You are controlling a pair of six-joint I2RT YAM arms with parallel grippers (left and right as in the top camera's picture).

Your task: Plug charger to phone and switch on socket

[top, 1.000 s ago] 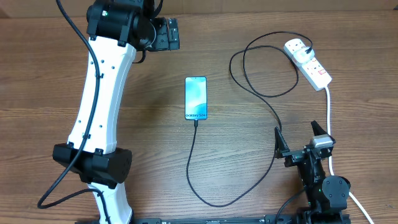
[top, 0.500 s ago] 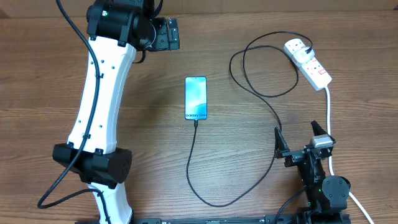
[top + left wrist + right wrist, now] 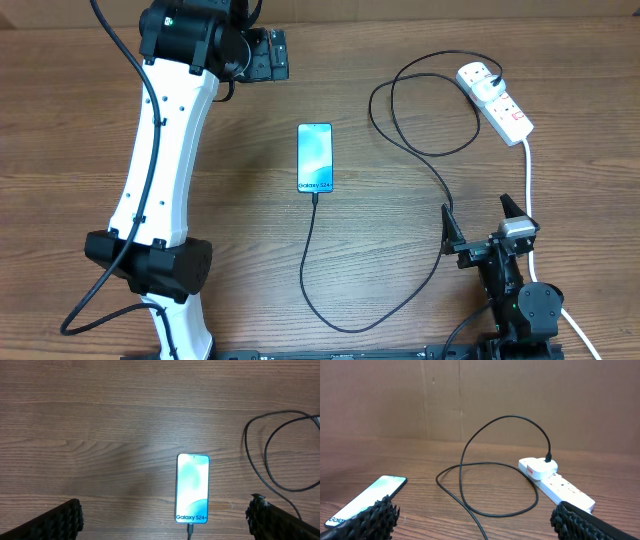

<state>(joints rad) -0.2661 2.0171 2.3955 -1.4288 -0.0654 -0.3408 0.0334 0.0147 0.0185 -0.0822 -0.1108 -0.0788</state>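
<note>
The phone (image 3: 314, 158) lies flat and screen up at the middle of the table (image 3: 60, 150), its "Galaxy S24" end toward the near edge. The charger (image 3: 305, 270) meets that end with its black connector tip, which appears seated in the port. The cable runs toward the near edge, curves back and loops up to its white plug (image 3: 478, 74). The plug stands in the socket (image 3: 505, 108) at the far right corner. A thick white cord (image 3: 528, 175) leaves the socket along the right edge.

Assessment: the plugging-in appears complete, and the step in hand is the switching. The switch's position cannot be read from these views. The next move calls for one fingertip brought over the red-marked switch beside the plug and pressed down, without disturbing the plug or the cable loops. The right arm (image 3: 520, 300) sits nearer.

The left arm (image 3: 165, 170) stretches from the near left corner to the far edge. The left jaws are spread wide and empty. The right arm is folded low at the near right corner. The right jaws are parted, hold nothing and face the socket.
</note>
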